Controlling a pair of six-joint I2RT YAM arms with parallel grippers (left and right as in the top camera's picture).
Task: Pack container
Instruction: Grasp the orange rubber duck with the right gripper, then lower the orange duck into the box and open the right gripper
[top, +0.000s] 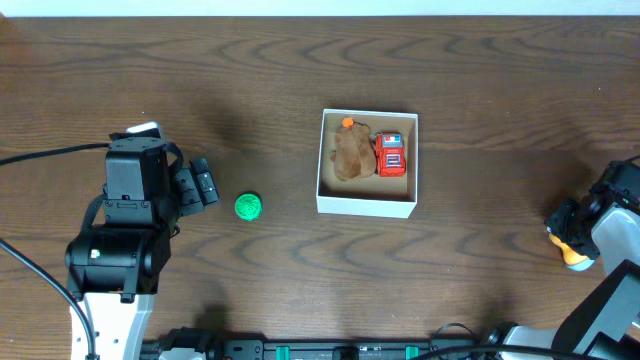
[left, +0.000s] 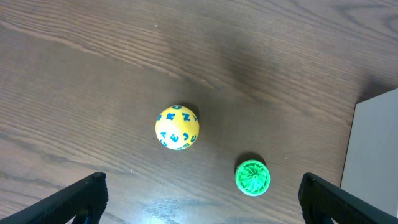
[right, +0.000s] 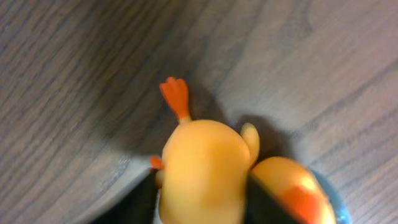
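Observation:
The container (top: 366, 206), a small white box with a tan inside, stands mid-table and holds a brown plush toy (top: 350, 153) and a red toy truck (top: 391, 155). Its white wall shows at the right edge of the left wrist view (left: 375, 155). A green ribbed ball (top: 248, 206) lies on the table left of it. My left gripper (top: 201, 184) is open and empty, with the green ball (left: 252, 177) and a yellow lettered ball (left: 177, 127) ahead of its fingers (left: 202, 199). My right gripper (top: 568, 232) is shut on a yellow and orange rubber toy (right: 205, 162) at the far right.
The dark wooden table (top: 480, 80) runs to a pale edge at the back. The yellow lettered ball does not show in the overhead view. Cables trail from the left arm's base (top: 40, 155).

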